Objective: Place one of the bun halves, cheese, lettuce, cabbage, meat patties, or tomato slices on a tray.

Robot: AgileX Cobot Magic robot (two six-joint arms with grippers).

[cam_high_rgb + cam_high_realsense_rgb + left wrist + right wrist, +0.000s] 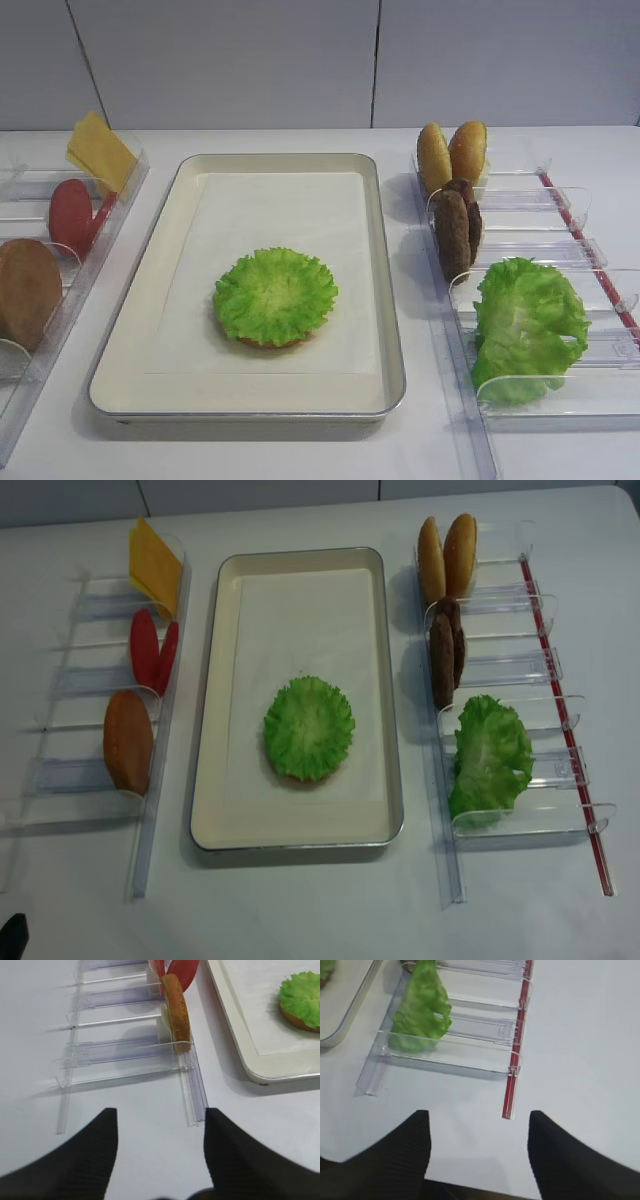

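Two sets of fingers are shown spread wide and empty above the bare counter (pixel 430 440): the right fingers (pixel 479 1152) short of the right rack (pixel 445 1055), the left fingers (pixel 160 1152) short of the left rack (pixel 125 1050). On the tray (pixel 120 400), well beyond and to the inner side of both, the lettuce (pixel 275 295) is seen laid over a bun half (pixel 295 1020). Ahead of the right fingers, the cabbage (pixel 422 1007) is held upright, with meat patties (pixel 456 226) and two bun halves (pixel 452 152) behind it. Ahead of the left fingers, a bun (pixel 176 1012), tomato slices (pixel 75 213) and cheese (pixel 100 152) are slotted. A careless reach is judged likely to snag a clear divider and shift a rack, or to drag the lettuce off centre.
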